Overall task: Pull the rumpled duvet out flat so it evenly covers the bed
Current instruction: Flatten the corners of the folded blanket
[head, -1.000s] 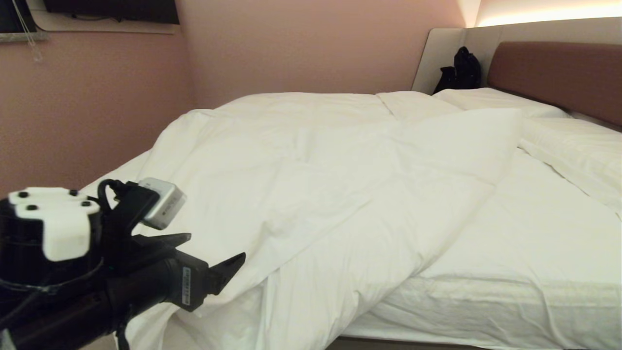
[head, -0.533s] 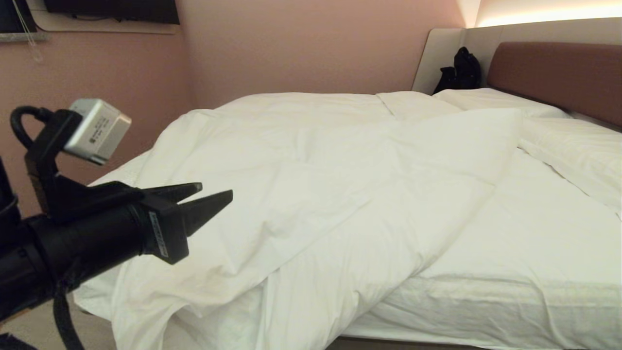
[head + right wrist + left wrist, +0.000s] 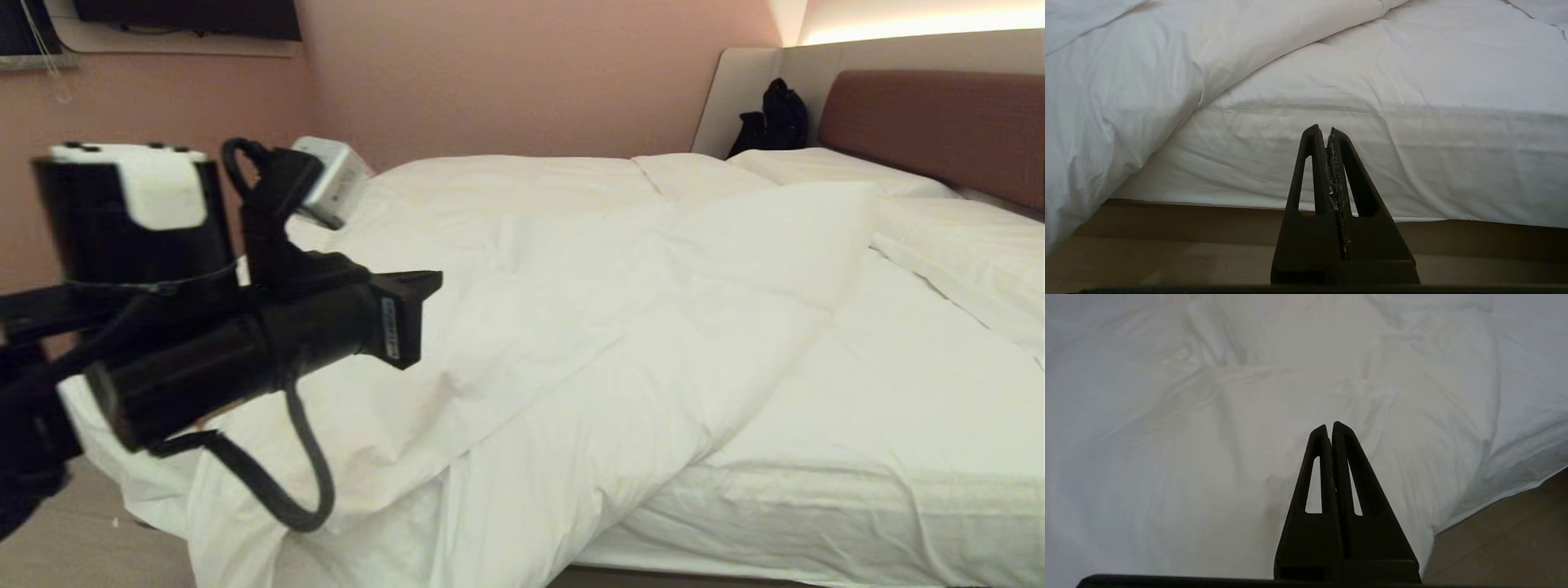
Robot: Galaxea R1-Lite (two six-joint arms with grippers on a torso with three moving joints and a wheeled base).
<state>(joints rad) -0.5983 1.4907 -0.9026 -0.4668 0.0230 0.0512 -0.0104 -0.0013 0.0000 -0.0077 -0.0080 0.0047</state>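
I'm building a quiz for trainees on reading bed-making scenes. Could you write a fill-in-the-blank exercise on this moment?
1. The puffy white quilted duvet is bunched toward the bed's ____ side in the head view, leaving the thin white fitted sheet bare.
2. The fingers of the left hand are ____, with no cloth between them.
3. The dark bag stands beside the reddish-brown padded ____.
4. The right hand points at the mattress side, above the beige ____.

Missing words: left; shut; headboard; floor
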